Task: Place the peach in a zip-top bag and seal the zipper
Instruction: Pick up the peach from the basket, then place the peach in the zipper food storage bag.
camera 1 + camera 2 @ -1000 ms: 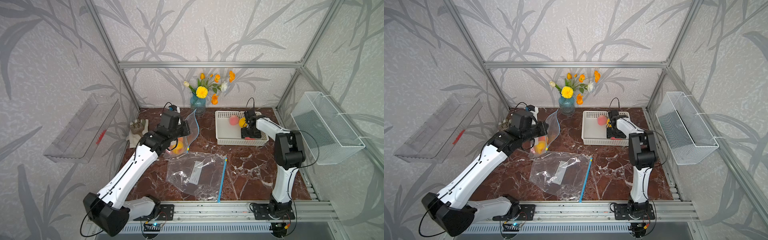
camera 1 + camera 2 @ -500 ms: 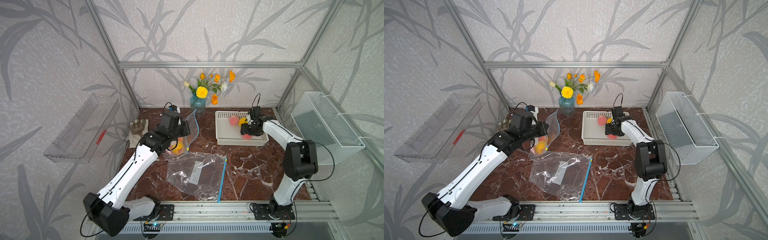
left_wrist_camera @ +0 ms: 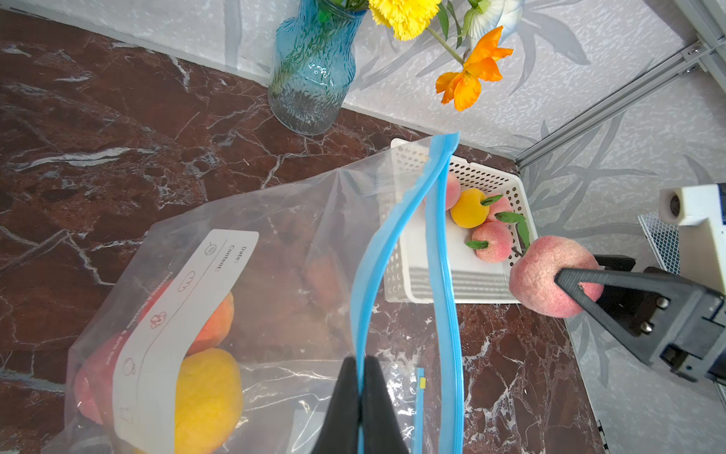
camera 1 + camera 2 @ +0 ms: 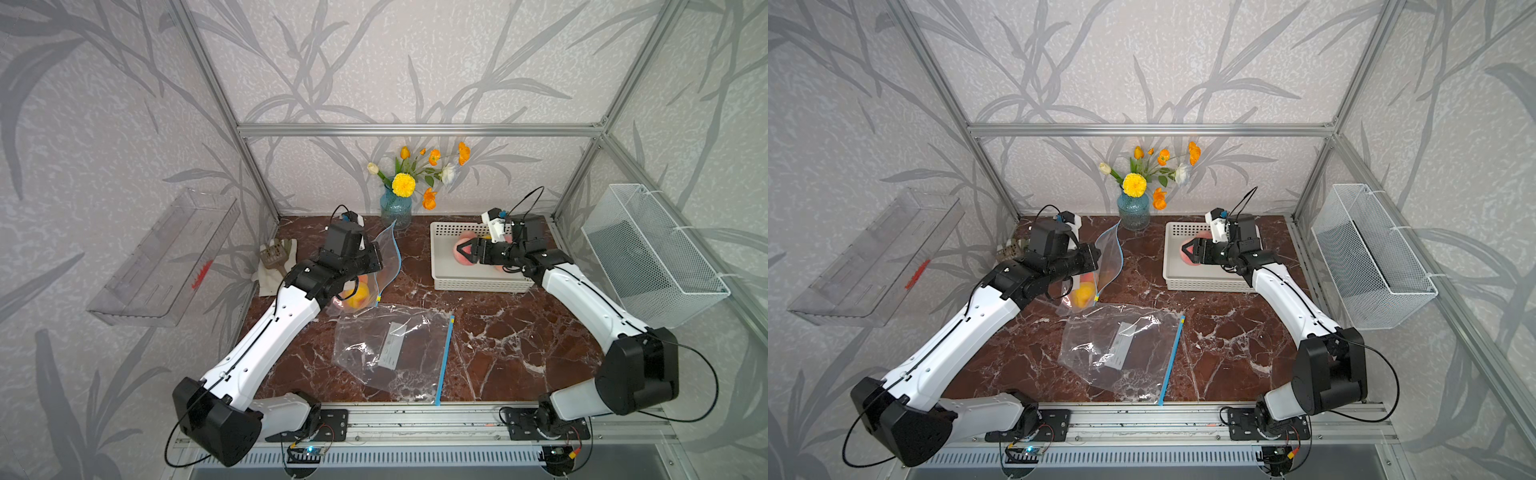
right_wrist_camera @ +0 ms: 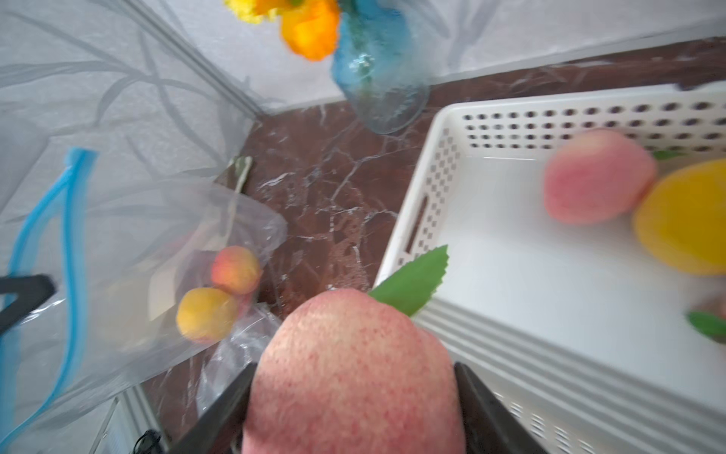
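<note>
While the left pincer (image 3: 359,363) is clamped shut on 1 blue lip of the zip-top bag (image 3: 275,220), the left wrist view shows the bag's mouth gaping, its 2 zipper strips parted. A yellow fruit (image 3: 208,397) and reddish ones sit inside, behind the white label (image 3: 188,314). Beyond the mouth, the right pincer (image 3: 577,271) grips the peach (image 3: 538,275) in the air, by a corner of the white basket (image 3: 444,283) and apart from the bag. More pink fruit and 1 yellow one lie in the basket. A blue vase (image 3: 310,78) stands on the marble surface (image 3: 118,118) by the back wall.

Seen from the right wrist, blurred, the peach is squeezed between both fingers (image 5: 220,408), a green leaf (image 5: 412,283) on its far side. Past it are the basket's rim and the open bag.

Both top views show the left arm holding the bag raised toward the rear of the surface, near the vase. The right pincer carries the peach above the basket's side nearest the bag. A second bag (image 4: 395,353) lies flat at the front middle, its blue edge toward the right arm.
</note>
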`<control>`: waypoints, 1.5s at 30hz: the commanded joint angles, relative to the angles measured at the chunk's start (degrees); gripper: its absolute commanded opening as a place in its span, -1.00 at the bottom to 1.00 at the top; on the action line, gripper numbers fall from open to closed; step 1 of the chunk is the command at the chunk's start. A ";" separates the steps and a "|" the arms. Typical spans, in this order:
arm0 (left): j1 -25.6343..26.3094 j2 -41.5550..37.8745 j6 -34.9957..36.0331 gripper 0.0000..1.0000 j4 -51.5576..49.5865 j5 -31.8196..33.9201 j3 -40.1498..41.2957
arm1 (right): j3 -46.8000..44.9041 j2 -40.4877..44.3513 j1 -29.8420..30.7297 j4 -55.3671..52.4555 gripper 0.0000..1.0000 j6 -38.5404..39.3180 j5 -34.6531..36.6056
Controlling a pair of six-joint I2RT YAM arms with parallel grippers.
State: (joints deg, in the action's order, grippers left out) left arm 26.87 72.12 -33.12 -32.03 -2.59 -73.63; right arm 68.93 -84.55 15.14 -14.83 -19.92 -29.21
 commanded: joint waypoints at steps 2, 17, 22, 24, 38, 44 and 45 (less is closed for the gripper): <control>-0.32 0.04 0.14 -1.00 1.09 -0.03 0.69 | 0.24 3.93 7.46 8.50 0.26 -0.41 -3.14; -0.42 -0.36 -0.19 -1.00 1.47 -1.01 1.42 | 3.34 0.25 21.70 25.05 0.33 -7.90 -4.06; -0.34 -1.03 -0.29 -1.00 1.75 -1.01 1.81 | 3.68 -1.62 24.35 25.86 0.35 -6.73 -3.40; -0.39 -1.44 -0.45 -1.00 1.89 -0.83 2.06 | 4.18 -2.81 24.33 25.48 0.35 -6.97 -3.32; -0.41 -3.97 0.10 -1.00 3.54 0.66 3.14 | 6.80 -5.61 25.29 12.82 0.36 -0.66 0.96; -0.39 -4.34 0.19 -1.00 4.27 0.49 3.05 | 8.07 -6.40 26.03 9.82 0.40 1.02 1.02; -0.35 -4.35 0.09 -1.00 4.33 0.48 3.18 | 8.16 -6.63 26.09 10.11 0.41 1.02 -0.04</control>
State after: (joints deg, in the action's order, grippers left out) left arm 26.68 69.08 -33.43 -29.34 -2.85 -70.98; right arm 75.07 -90.50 40.62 -3.25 -20.69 -28.62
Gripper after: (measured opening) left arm 0.048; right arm 0.710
